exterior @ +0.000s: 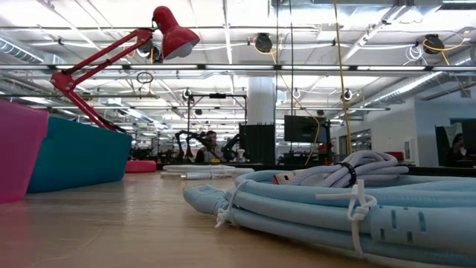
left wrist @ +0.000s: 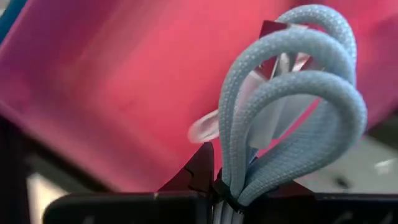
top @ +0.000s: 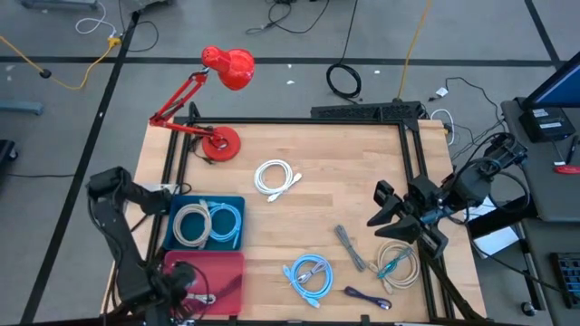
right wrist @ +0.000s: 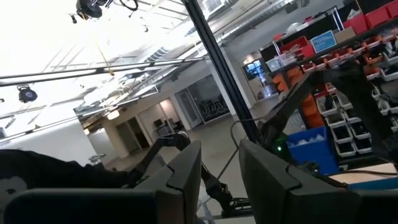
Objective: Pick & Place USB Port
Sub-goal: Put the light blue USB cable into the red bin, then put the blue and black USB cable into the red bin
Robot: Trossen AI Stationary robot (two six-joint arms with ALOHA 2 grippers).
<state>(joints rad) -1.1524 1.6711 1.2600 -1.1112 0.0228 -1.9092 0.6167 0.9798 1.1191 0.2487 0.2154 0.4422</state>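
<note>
The grey braided USB cable (left wrist: 292, 106) hangs looped in the left gripper (top: 186, 282), fingers pinched on its tied end, just over the red bin (top: 227, 276); the teal bin (top: 237, 204) sits beside it; the right gripper (top: 388, 210), fingers spread, waits near a beige cable coil (top: 399, 264).

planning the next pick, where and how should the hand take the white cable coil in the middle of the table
Judging by its pose, take the white cable coil from straight above, across the bundled strands on one side of the ring. It lies flat on the wooden table with open wood all round. Its loose end trails toward the right arm's side, so the opposite side of the ring looks tidier.
</note>
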